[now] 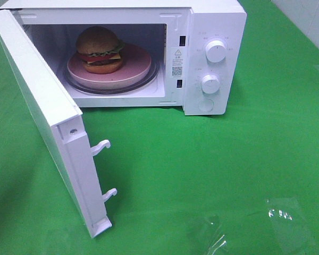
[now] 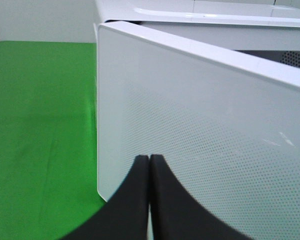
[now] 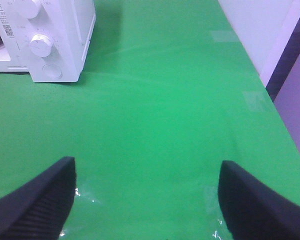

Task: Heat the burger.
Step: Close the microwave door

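Inside the open microwave (image 1: 215, 32) at the table's (image 1: 244, 159) far edge, the burger (image 1: 99, 49) stands upright, dome up, on a pink plate (image 1: 135, 71) over the glass turntable (image 1: 90, 89); the door (image 1: 40, 101) swings out toward the near left corner; left wrist: the left gripper (image 2: 149, 162), fingers pressed together and empty, faces the door's dotted outer face; right wrist: the right gripper (image 3: 147, 175), fingers wide apart, hovers over the green table, the knobs (image 3: 41, 44) well beyond.

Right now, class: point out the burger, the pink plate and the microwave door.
burger (image 1: 99, 45), high view, on the bun's dome.
pink plate (image 1: 135, 64), high view, on its bare right side.
microwave door (image 2: 190, 125), left wrist view, on its dotted panel.
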Controlling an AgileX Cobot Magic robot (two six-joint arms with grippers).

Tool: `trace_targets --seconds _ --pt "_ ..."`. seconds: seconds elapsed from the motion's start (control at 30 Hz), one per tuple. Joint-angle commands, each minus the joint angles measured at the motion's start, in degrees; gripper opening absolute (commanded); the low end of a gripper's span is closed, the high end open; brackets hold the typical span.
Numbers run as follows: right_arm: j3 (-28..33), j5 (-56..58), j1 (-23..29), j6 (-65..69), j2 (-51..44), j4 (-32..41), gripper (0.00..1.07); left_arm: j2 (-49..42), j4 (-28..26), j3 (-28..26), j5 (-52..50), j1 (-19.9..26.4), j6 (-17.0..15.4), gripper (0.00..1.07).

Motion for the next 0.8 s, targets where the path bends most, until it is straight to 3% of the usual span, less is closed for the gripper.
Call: trace_targets --seconds 0.03,0.17,0.37,0.8 --pt "0.17 0.11 -0.29 0.34 -1.49 -0.06 0.74 5.27 1.32 -0.63 -4.98 0.06 -2.29 0.0" --pt "0.17 0.11 -0.29 0.34 -1.49 -0.06 0.74 7.68 1.78 -2.12 -5.16 -1.26 -2.92 0.0" --pt "0.17 0.11 -0.29 0.34 -1.49 -0.06 0.74 13.75 -0.23 -5.79 -4.64 -7.68 -0.17 0.0" --pt "0.17 0.11 -0.29 0.34 -1.49 -0.06 0.74 20.17 -2.64 -11.52 -4.41 -12.38 0.0 0.0"
